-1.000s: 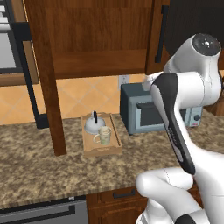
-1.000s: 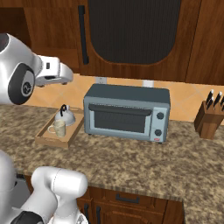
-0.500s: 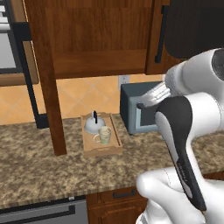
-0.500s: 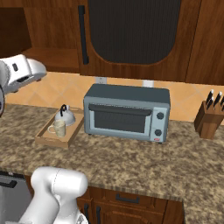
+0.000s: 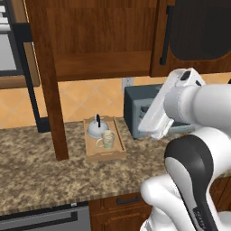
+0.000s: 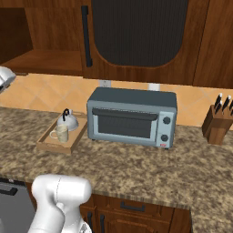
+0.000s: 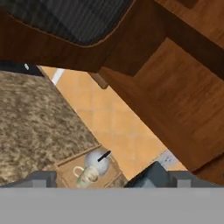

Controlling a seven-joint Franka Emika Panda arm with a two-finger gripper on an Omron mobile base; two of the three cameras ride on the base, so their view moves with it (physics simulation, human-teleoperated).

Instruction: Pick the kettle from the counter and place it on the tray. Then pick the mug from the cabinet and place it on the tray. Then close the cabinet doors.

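The light-wood tray [image 5: 118,152] lies on the granite counter [image 5: 40,180], left of the toaster oven. On it stand the silvery kettle [image 5: 96,129] and, just in front of it, the cream mug [image 5: 107,139]. The right base view shows the same tray [image 6: 46,144], kettle [image 6: 68,120] and mug [image 6: 60,133]. Above, the cabinet [image 5: 103,45] is open with a bare shelf [image 6: 43,61]. Its left door [image 5: 48,85] stands swung out edge-on, and its right door [image 6: 136,32] is shut. My gripper [image 7: 113,181] is open and holds nothing, high above kettle [image 7: 97,161] and mug [image 7: 89,175].
A grey-blue toaster oven [image 6: 132,117] sits right of the tray, partly behind my arm in the left base view. A knife block [image 6: 217,124] stands at the far right. Black bar handles [image 5: 30,76] [image 6: 85,36] stick out from the doors. Open counter lies in front.
My arm has swung: its upper part dropped lower and right in the left base view, and the hand slid off to the left edge of the right base view. Kettle and mug stayed put.
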